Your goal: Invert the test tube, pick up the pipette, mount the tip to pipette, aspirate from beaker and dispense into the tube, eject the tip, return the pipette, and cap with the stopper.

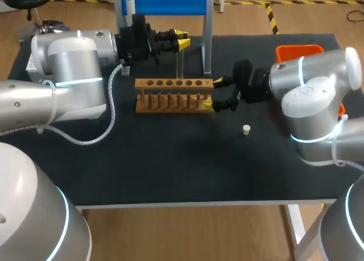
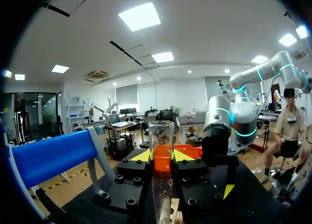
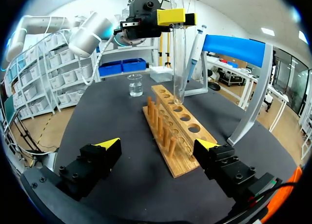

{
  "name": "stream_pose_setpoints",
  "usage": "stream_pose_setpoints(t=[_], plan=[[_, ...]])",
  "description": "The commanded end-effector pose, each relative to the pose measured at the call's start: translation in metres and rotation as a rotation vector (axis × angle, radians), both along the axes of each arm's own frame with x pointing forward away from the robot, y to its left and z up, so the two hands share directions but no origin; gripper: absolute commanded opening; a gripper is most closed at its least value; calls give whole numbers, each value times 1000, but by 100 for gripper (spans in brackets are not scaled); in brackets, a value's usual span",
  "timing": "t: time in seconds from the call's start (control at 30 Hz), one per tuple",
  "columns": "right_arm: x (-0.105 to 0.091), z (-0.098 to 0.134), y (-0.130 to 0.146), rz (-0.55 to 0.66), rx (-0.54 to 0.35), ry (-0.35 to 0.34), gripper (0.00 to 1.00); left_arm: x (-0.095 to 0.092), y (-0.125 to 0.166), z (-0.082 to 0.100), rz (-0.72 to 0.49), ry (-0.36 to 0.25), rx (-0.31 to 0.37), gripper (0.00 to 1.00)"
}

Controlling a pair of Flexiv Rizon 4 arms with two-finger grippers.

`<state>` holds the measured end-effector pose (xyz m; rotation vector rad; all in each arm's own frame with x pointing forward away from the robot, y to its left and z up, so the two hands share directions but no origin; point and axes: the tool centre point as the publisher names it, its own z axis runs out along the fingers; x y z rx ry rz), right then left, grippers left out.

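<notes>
the head view alone shows the stopper point(image 1: 246, 129), lying on the dark worktop point(image 1: 170, 170) near the right arm and apart from the wooden rack point(image 1: 173, 93). only the right wrist view shows the beaker point(image 3: 135, 85), standing beyond the rack's far end, and the pipette point(image 3: 195, 50), hanging on the blue stand point(image 3: 234, 48). the left wrist view looks at the test tube point(image 2: 161, 151) from the side and shows its open rim uppermost, with an orange bin point(image 2: 183, 151) behind it.

the left claw point(image 1: 181, 40) is closed narrow on the test tube, one yellow tip on each side near its upper part. the tube hangs upright with its rounded end at a hole in the rack; whether it is inside the hole i cannot tell.

the right claw point(image 3: 157, 144) stands wide and holds nothing. its fingers flank the rack's near end, and contact with the wood is not clear.
</notes>
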<state>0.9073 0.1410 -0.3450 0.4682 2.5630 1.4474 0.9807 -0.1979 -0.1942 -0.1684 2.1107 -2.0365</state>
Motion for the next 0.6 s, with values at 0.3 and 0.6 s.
stream_pose_setpoints(t=[0.3, 0.6], plan=[[0, 0, 0, 1, 0, 1, 100, 0, 1, -14, 8, 15, -10, 0], [0, 0, 0, 1, 0, 1, 100, 3, -1, -22, 9, 16, 2, 0]])
